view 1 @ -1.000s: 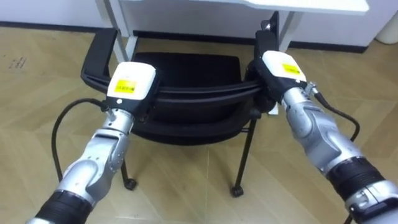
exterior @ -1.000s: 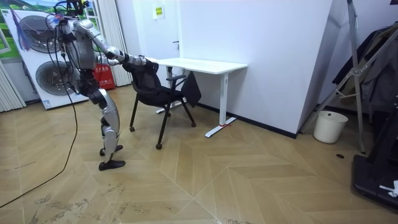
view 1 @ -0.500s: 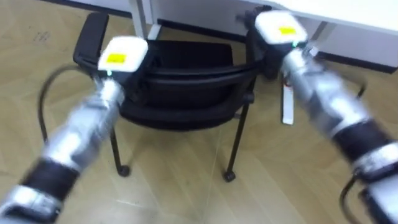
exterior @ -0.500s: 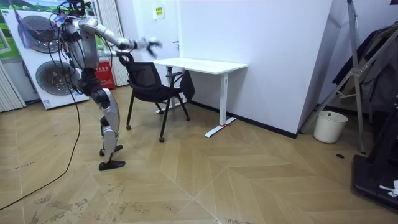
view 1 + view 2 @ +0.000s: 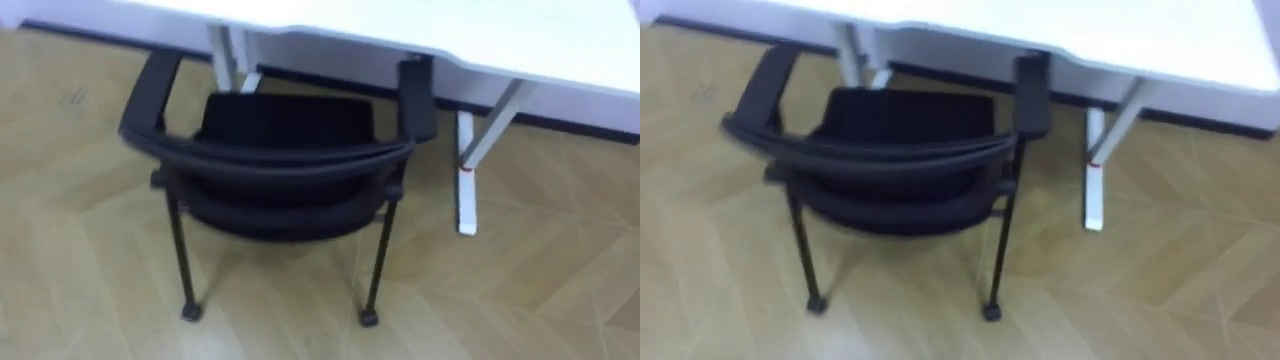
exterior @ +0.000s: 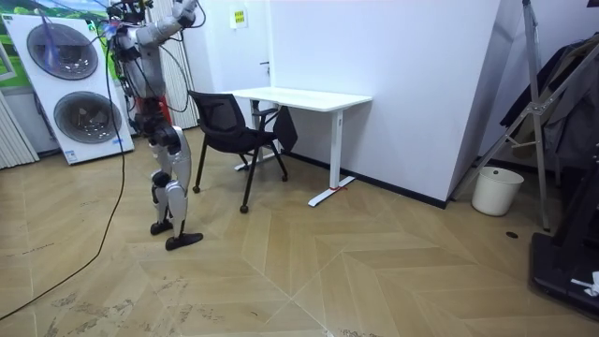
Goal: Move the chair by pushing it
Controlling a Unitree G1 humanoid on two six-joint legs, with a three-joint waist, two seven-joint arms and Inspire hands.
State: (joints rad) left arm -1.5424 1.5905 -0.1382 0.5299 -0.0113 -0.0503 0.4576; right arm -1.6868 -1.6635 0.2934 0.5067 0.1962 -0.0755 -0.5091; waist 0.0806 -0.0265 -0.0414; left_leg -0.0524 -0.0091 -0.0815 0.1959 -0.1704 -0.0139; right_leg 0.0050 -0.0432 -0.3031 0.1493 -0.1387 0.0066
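The wooden floor [image 5: 540, 290] takes up most of the lower frame in the eye views. The white desk [image 5: 520, 45] runs along the top edge, its far side cut off by the frame.

The black chair [image 5: 275, 160] stands left of centre, with its back toward the camera and its seat facing the desk. The tip of the left armrest stops short of the desk's front edge, and the right one looks to sit just under it.

In the room view the chair is at the left end of the desk. The robot stands close behind it, in front of the stacked washing machines [image 6: 65, 89] at the left edge.

The push looks mostly done, since the chair is up at the desk and nothing touches it. Most of the seat lies out in front of the desk, so sliding it further under may be what is left.

A robot hand [image 6: 190, 8] is lifted high in the upper left of the room view, well apart from the chair. It is too small to tell which arm it belongs to, or whether its fingers are apart or together.

The chair's front legs are hidden behind the seat. The two rear legs end in small casters [image 5: 369, 318].
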